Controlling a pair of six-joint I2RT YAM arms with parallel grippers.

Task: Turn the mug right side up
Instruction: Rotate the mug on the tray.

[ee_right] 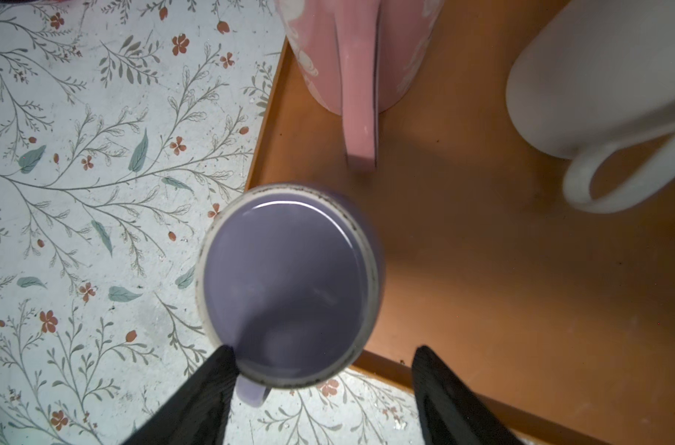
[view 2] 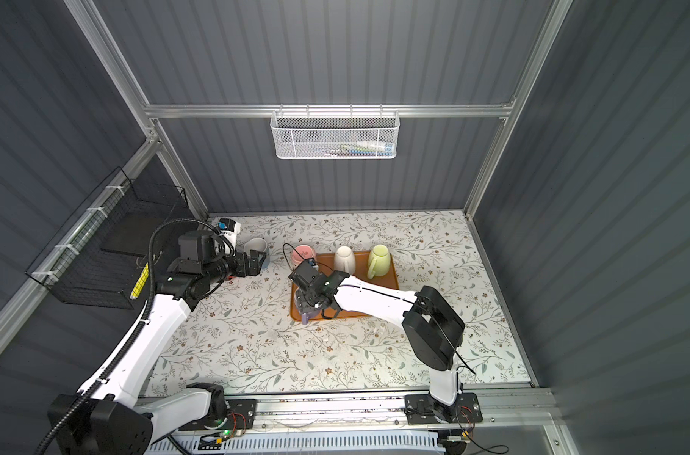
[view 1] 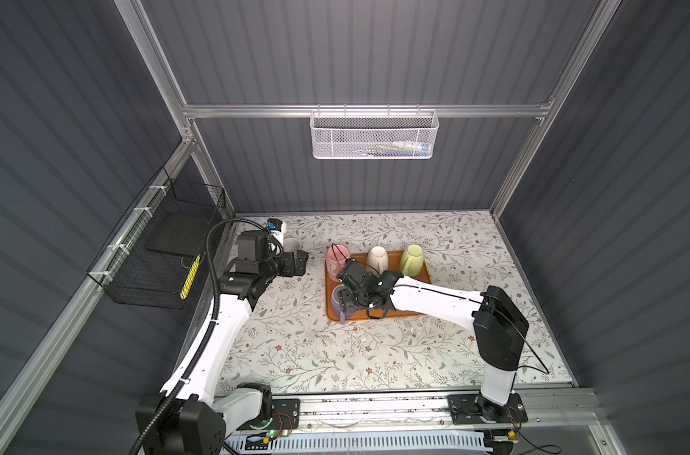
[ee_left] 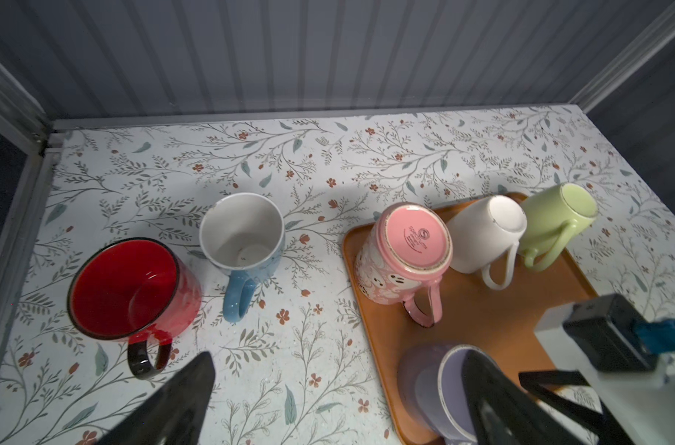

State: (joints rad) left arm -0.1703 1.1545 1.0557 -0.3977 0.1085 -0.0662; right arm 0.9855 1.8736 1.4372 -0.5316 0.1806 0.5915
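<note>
**Purple mug bottom-up at the tray corner, right gripper open around it**

Nearest to the robot, the right gripper point(ee_right: 324, 350) hangs over the purple mug point(ee_right: 289, 277). Its two fingers are apart. One finger seems to touch the outside of the foot ring and the other is clear of the mug, so nothing is clamped. The mug is at the near left corner of the orange tray point(ee_right: 482, 269), with its handle reaching out over the tray edge. Its bottom faces the wrist camera, so I judge that the turning itself has not begun and the step in hand is the approach to grasp it.

The next move calls for bringing the gripper onto the mug and closing on it. The pink mug point(ee_left: 409, 246) is close behind, so there is not much room.

The left gripper point(view 1: 304, 263) is off to the side with its fingers wide apart and nothing between them.

Farther back on the tray, the pink mug, the white mug point(ee_left: 486, 231) and the green mug point(ee_left: 559, 215) stand bottom up. On the table point(view 1: 335, 354), at the far left, a red mug point(ee_left: 128, 289) and a blue-handled mug point(ee_left: 243, 231) stand mouth up.

The mouth of the purple mug is hidden, so I cannot tell if it rests flat, leans or hangs a little above the tray. Its foot ring is blurred. In both top views the gripper covers most of it. What lies in the wire basket point(view 1: 374, 134) on the back wall is too small to tell.
</note>
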